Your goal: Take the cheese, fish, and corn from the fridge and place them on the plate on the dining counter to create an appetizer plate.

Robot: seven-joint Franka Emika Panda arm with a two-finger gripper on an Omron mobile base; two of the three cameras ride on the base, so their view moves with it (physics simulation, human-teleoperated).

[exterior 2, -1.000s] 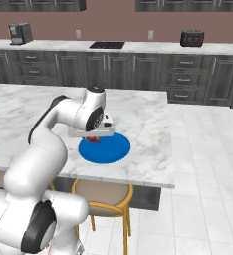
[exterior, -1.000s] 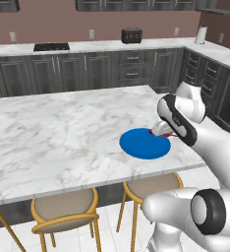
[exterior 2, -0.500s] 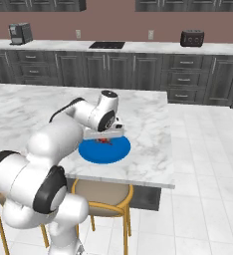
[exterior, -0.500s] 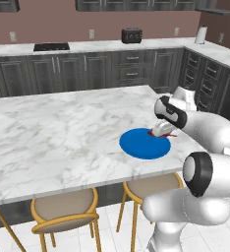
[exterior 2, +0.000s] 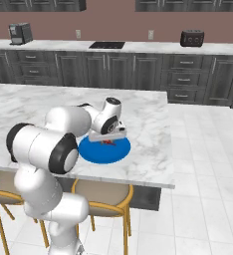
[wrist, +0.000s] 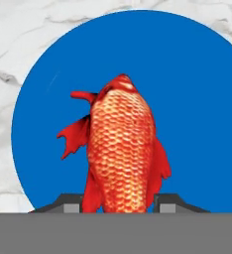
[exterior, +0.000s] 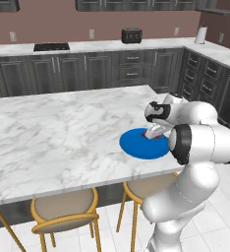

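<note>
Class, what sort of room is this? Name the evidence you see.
Probably a home kitchen: dark wall cabinets under a marble worktop, a black toaster, and a marble island counter with yellow-framed stools.

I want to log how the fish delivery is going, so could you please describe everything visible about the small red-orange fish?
The small red-orange scaly fish has an orange body with darker red fins at its sides. In the hand view it stands between the two dark finger tips of the gripper, which is shut on it, over the flat round bright blue plate. From the base views it hangs low over that plate on the white-and-grey marble dining counter; whether it touches the plate is unclear.
</note>
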